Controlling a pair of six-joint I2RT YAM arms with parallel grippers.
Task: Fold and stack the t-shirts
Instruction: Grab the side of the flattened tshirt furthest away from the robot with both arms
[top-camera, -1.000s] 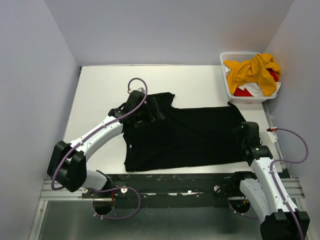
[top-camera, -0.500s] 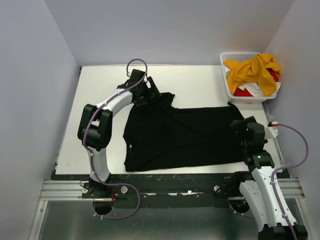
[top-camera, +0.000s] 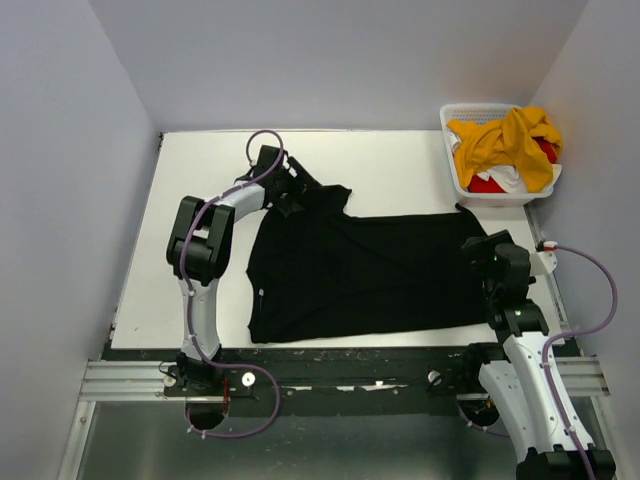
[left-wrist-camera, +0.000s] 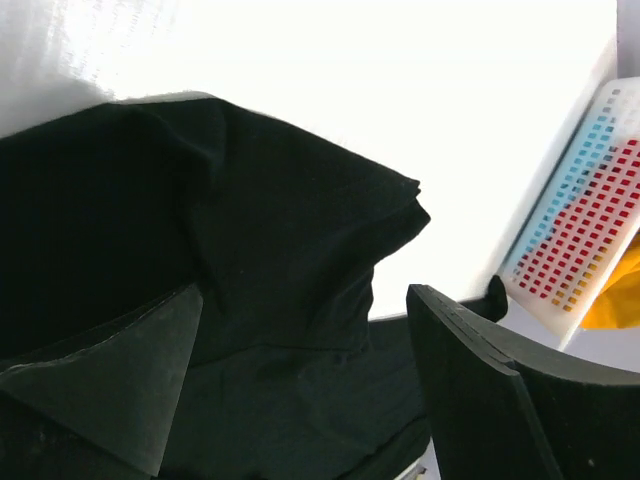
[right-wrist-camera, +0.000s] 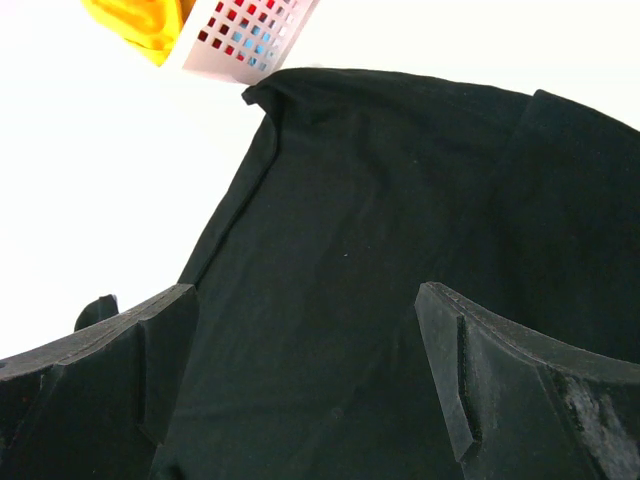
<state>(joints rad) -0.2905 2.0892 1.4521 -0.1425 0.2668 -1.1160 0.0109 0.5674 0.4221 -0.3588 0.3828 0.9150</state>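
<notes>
Table (top-camera: 400, 165): L gripper (top-camera: 304, 190) now farther back

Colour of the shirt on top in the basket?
Mustard-yellow shirt; top external view shows it best.

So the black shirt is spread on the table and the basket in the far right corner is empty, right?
No. The basket holds yellow, red and white shirts, as the top view shows. The black shirt is indeed spread on the table.

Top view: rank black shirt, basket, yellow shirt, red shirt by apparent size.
1. black shirt
2. basket
3. yellow shirt, not far behind the basket
4. red shirt, mostly buried
</notes>
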